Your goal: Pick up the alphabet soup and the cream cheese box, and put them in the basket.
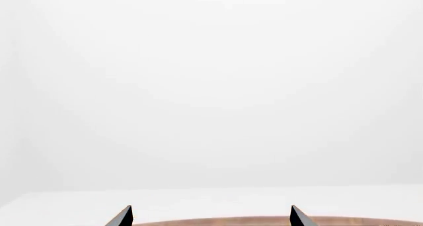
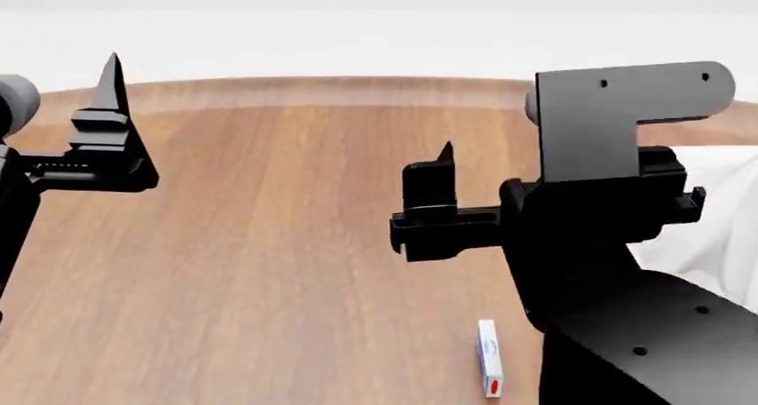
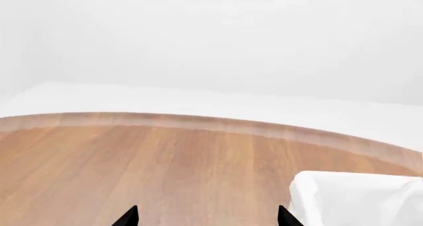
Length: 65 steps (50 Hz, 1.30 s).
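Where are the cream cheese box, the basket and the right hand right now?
cream cheese box (image 2: 489, 359): head view, middle of its white top face.
basket (image 3: 350, 196): right wrist view, white cloth liner over its rim.
right hand (image 3: 208, 217): right wrist view, midway between the two dark fingertips, which stand apart.

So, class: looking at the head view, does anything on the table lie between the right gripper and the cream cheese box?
Nothing visible does. The cream cheese box lies alone on the bare wooden table, nearer the camera than the right gripper, with only open tabletop between them. The right arm hides the table beside the box.
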Available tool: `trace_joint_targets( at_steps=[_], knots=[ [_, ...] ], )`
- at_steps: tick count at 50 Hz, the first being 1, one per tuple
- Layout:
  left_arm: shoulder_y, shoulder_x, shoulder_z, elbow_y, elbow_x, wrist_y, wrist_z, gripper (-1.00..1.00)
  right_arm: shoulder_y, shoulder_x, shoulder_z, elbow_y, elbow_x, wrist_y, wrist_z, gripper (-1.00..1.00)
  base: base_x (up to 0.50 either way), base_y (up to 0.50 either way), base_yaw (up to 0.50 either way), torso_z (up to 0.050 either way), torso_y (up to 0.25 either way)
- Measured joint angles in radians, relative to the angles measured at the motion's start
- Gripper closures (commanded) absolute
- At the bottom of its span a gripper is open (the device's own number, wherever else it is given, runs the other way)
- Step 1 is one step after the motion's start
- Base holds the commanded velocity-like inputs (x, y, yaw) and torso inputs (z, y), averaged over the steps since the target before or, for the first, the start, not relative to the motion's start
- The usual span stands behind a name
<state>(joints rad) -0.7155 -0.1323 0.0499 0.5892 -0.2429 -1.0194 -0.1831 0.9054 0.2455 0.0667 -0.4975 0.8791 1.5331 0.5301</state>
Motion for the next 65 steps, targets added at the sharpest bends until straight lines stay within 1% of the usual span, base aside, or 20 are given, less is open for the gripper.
trace_joint_targets(
  at_steps=[6, 10, 16, 21, 28, 37, 45, 54, 65],
  knots=[
    [-0.002, -0.005, -0.001, -0.005, -0.006, 0.001, -0.001, -1.00, 0.006, 0.065, -0.018, 0.114, 0.448, -0.018, 0.339, -1.00, 0.00, 0.00, 0.00, 0.000, 0.000],
    [-0.003, -0.008, -0.002, -0.010, -0.010, 0.004, -0.002, -1.00, -0.015, 0.104, -0.052, 0.164, 0.692, -0.051, 0.511, -1.00, 0.00, 0.00, 0.00, 0.000, 0.000],
    [-0.004, -0.013, -0.003, -0.015, -0.015, 0.007, -0.004, -1.00, -0.076, 0.146, -0.091, 0.203, 0.940, -0.092, 0.668, -1.00, 0.00, 0.00, 0.00, 0.000, 0.000],
    [-0.004, -0.016, -0.004, -0.020, -0.018, 0.011, -0.006, -1.00, -0.128, 0.174, -0.124, 0.231, 1.092, -0.125, 0.739, -1.00, 0.00, 0.00, 0.00, 0.000, 0.000],
    [-0.004, -0.021, -0.001, -0.026, -0.021, 0.016, -0.009, -1.00, -0.192, 0.208, -0.141, 0.251, 1.194, -0.125, 0.766, -1.00, 0.00, 0.00, 0.00, 0.000, 0.000],
    [-0.004, -0.027, 0.001, -0.040, -0.024, 0.028, -0.013, -1.00, -0.271, 0.286, -0.199, 0.252, 1.330, -0.165, 0.818, -1.00, 0.00, 0.00, 0.00, 0.000, 0.000],
    [-0.003, -0.032, 0.004, -0.051, -0.026, 0.037, -0.017, -1.00, -0.319, 0.340, -0.211, 0.239, 1.387, -0.223, 0.857, -1.00, 0.00, 0.00, 0.00, 0.000, 0.000],
    [-0.001, -0.037, 0.008, -0.064, -0.028, 0.049, -0.020, -1.00, -0.396, 0.393, -0.152, 0.192, 1.409, -0.316, 0.893, -1.00, 0.00, 0.00, 0.00, 0.000, 0.000],
    [0.000, -0.045, 0.010, -0.082, -0.032, 0.065, -0.023, -1.00, -0.546, 0.437, -0.002, 0.125, 1.397, -0.406, 0.888, -1.00, 0.00, 0.00, 0.00, 0.000, 0.000]
  ],
)
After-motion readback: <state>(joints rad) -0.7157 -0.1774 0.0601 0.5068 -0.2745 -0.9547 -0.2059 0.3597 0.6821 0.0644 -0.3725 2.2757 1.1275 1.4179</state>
